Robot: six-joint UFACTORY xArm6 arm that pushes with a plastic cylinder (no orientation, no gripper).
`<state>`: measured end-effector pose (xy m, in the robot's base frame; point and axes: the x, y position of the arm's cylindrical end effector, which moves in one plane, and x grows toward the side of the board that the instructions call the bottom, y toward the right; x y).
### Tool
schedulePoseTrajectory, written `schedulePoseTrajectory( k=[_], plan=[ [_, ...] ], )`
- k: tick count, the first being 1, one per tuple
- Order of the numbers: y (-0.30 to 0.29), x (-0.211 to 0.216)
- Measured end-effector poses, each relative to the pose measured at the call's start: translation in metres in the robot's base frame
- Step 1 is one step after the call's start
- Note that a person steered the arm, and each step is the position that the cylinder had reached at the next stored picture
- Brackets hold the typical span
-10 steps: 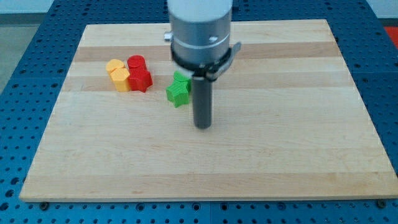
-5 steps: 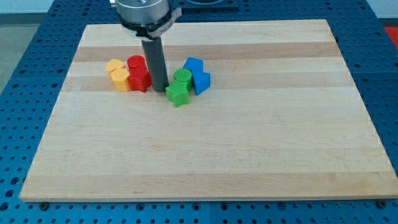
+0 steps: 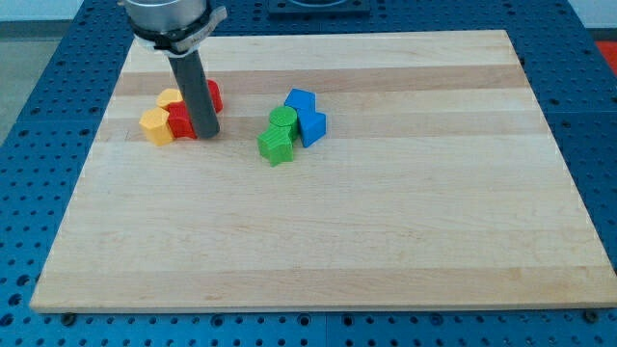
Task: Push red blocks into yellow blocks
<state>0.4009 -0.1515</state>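
Tip (image 3: 206,135) pressed against red blocks (image 3: 180,120) at desk (image 3: 386,241) upper left, yellows (image 3: 155,124) touching them on the left.
No fingers on this rig, only a rod. Probably light, rigid, easy-sliding plastic; best pushed low, square on the right face. Green (image 3: 278,137) and blue (image 3: 307,114) clusters touching each other. No writing legible.

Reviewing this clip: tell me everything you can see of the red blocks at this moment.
Two glossy, plastic-looking red blocks sit near the board's upper left. The lower red block is pressed against two yellow blocks on its left. The upper red block is mostly hidden behind the rod, so its shape is unclear; only its right edge shows. My tip rests on the wooden board at the lower red block's right side, apparently touching it.
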Motion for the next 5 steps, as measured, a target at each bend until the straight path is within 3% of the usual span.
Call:
schedulePoseTrajectory(
  k=[2,5],
  plan=[
    [-0.052,0.016],
    [-0.06,0.02]
  ],
)
